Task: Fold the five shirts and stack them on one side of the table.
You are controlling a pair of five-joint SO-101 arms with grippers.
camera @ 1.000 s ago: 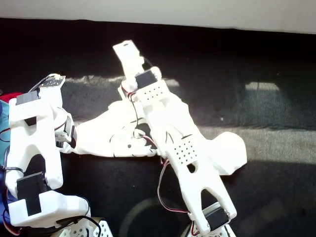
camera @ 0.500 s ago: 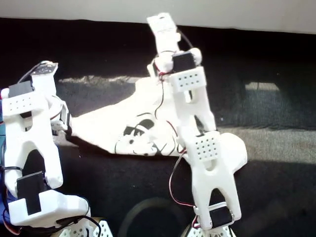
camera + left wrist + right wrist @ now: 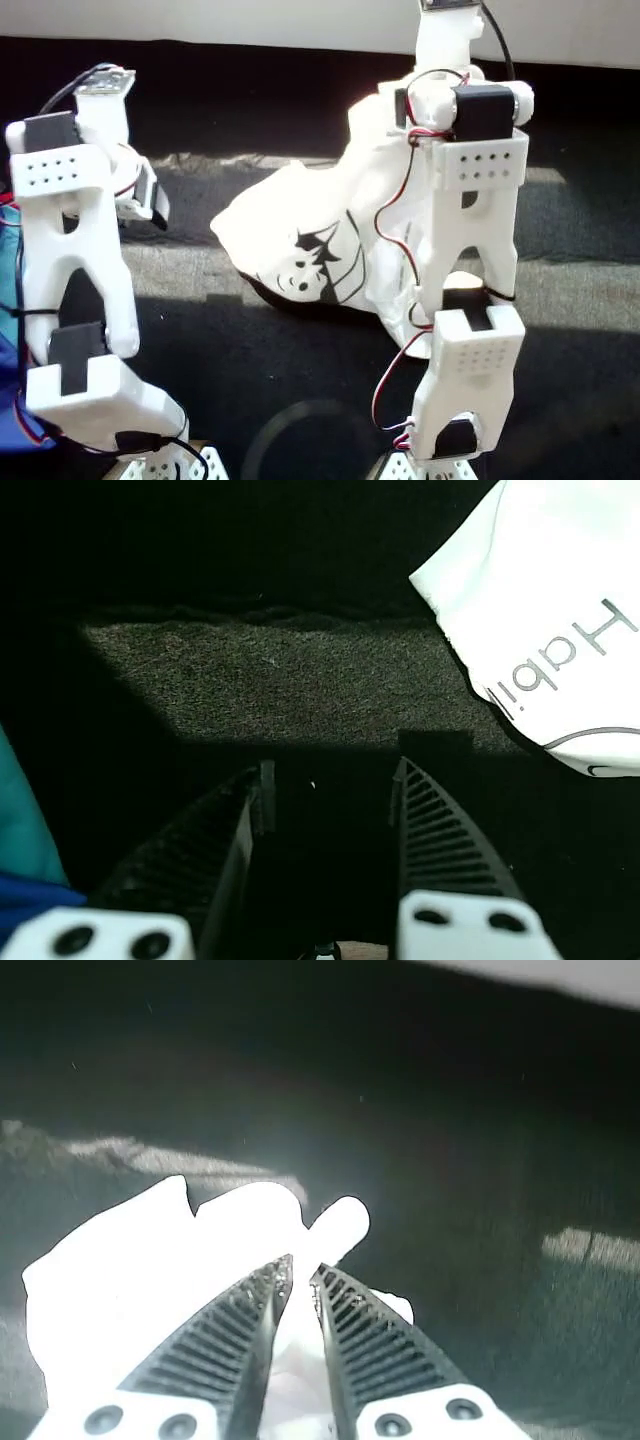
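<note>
A white shirt (image 3: 300,250) with a black drawing hangs half lifted over the dark table (image 3: 560,320). My right gripper (image 3: 302,1268) is shut on a bunched upper edge of it, held high toward the far side. The shirt's lower part (image 3: 440,320) still rests on the table. The white cloth (image 3: 150,1260) spreads below the right fingers. My left gripper (image 3: 330,775) is open above bare table, apart from the shirt's nearest corner (image 3: 540,620). In the high view the left gripper (image 3: 152,203) hangs left of the shirt.
A teal and blue cloth (image 3: 20,840) lies at the table's left edge (image 3: 6,240). A sunlit strip (image 3: 580,270) crosses the dark table. A pale wall (image 3: 250,20) borders the far edge.
The right arm rose and swung right and farther back, pulling the shirt up and to the right. The left gripper, earlier at the shirt's left edge, now stands higher and apart from it.
</note>
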